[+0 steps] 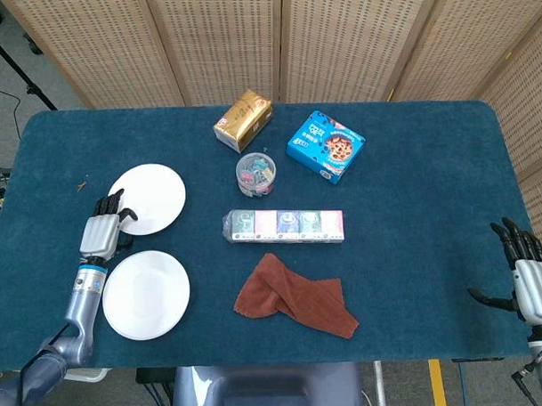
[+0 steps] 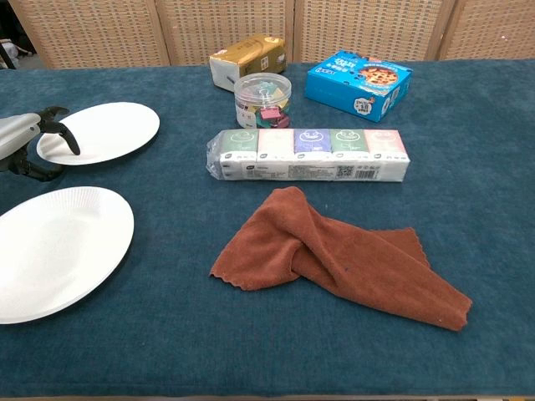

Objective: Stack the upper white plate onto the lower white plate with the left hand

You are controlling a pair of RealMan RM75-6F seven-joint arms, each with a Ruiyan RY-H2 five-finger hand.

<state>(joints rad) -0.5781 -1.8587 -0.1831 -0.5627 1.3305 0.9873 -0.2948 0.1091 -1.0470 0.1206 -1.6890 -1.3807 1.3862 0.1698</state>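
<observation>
Left hand (image 1: 104, 231) at upper white plate (image 1: 152, 197)
Fingers curled over the plate's 8 o'clock rim, grip unclear; lower white plate (image 1: 146, 294) just beside, at 6 o'clock.

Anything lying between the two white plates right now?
Only bare blue cloth and the left hand, at the near-left rim of the upper white plate, above the lower white plate. The head view shows it best.

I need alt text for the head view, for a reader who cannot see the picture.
The robot's left hand reaches over the near-left rim of the upper round white plate, with the lower round white plate lying just below it on the dark blue table. The right hand hovers open at the table's right edge.
</observation>
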